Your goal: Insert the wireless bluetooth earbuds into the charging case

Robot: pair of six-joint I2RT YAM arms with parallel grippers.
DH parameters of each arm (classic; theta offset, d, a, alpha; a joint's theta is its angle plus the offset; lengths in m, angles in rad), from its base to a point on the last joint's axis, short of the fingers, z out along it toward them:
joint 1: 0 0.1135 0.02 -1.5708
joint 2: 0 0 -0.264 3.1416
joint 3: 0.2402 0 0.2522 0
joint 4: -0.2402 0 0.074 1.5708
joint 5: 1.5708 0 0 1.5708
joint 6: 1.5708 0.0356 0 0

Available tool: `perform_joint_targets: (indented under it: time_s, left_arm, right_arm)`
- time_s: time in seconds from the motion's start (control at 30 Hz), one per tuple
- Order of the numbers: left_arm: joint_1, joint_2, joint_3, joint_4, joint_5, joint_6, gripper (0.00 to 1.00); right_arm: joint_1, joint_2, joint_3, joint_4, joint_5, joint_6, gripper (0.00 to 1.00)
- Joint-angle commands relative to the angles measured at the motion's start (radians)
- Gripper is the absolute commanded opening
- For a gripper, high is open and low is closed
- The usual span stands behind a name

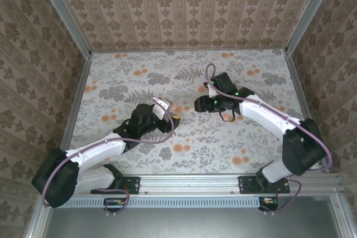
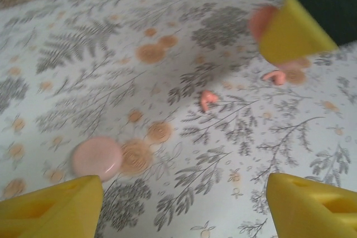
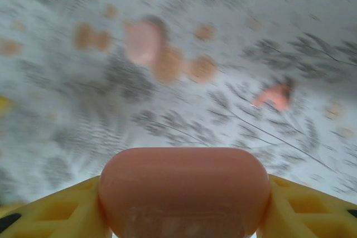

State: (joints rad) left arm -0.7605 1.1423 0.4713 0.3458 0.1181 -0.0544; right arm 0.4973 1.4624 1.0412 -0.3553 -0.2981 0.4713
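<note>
Two tiny salmon-pink earbuds lie on the floral table: one earbud (image 2: 207, 100) in the middle of the left wrist view, the other earbud (image 2: 274, 76) further right. One earbud (image 3: 273, 96) also shows blurred in the right wrist view. My right gripper (image 3: 184, 193) is shut on the pink rounded charging case (image 3: 184, 185), held a little above the table. In the left wrist view that case (image 2: 261, 20) peeks from behind a yellow finger (image 2: 290, 34). My left gripper (image 2: 181, 188) stands open over bare tablecloth, short of the earbuds. From above, the left gripper (image 1: 169, 111) and right gripper (image 1: 197, 104) face each other.
A pink round disc (image 2: 96, 157) lies flat on the cloth beside my left gripper's left finger, and the disc (image 3: 144, 42) shows far off in the right wrist view. Patterned walls and metal rails (image 1: 75, 98) bound the floral table (image 1: 122, 82).
</note>
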Motion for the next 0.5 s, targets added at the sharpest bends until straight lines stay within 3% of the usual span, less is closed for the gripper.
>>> perform_joint_targets:
  time_s: [0.0,0.13,0.47]
  left_arm:
    - [-0.025,-0.010,-0.012,0.152,0.048,0.091,0.78]
    - [-0.050,0.011,-0.053,0.295,0.032,0.081,0.77]
    - [-0.082,0.073,-0.069,0.504,-0.015,0.057,0.77]
  right_arm:
    - [-0.005,-0.041,-0.088,0.336,-0.169,0.195,0.52]
    - [-0.003,-0.113,-0.203,0.585,-0.212,0.333,0.50]
    - [0.016,-0.188,-0.307,0.751,-0.250,0.465,0.50]
